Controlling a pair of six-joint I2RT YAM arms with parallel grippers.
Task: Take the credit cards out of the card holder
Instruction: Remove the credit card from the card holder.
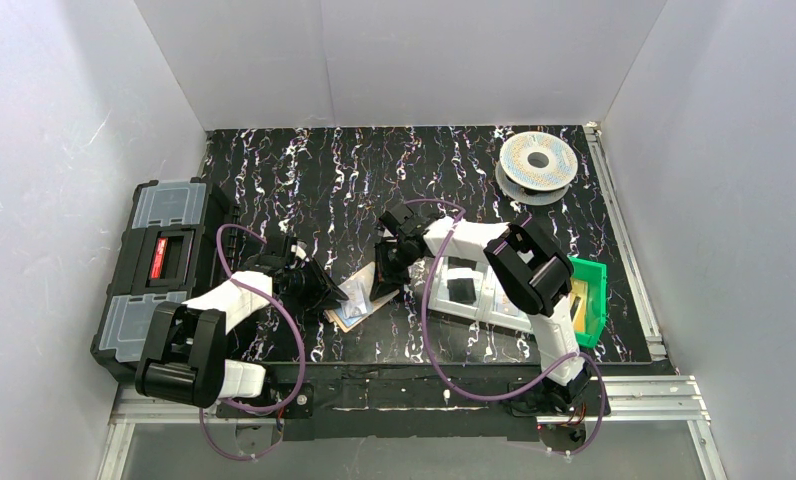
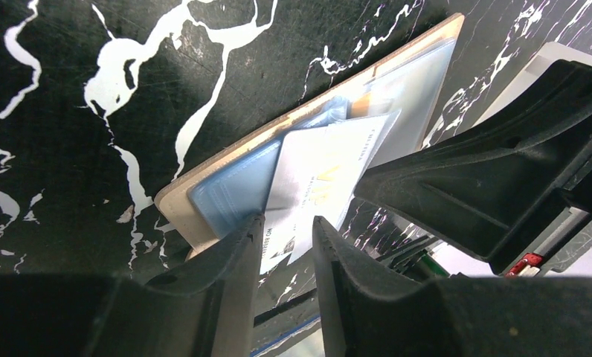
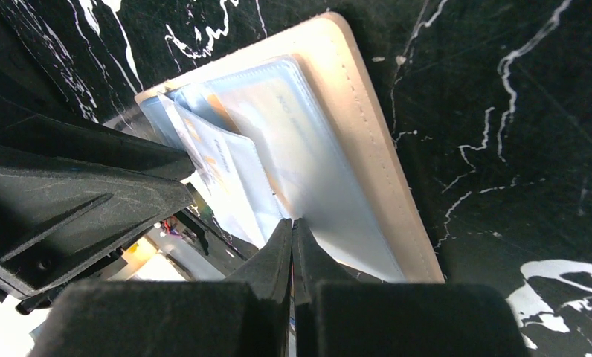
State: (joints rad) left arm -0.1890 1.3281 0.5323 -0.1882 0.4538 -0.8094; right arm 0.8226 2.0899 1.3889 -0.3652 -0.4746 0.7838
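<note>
The card holder (image 3: pixel 367 126) lies open and flat on the marbled table (image 1: pixel 324 170), with the clear tray (image 1: pixel 504 310) just to its right. The credit cards (image 2: pixel 315 178) sit in its clear sleeves, one pale card skewed out over the holder's edge. They look light, stiff and slick, so pinching that jutting corner seems best while the soft holder is pinned. The left gripper (image 2: pixel 287 222) stands slightly parted astride that corner. The right gripper (image 3: pixel 291 223) is closed at the holder's edge; whether it holds a card I cannot tell.
</note>
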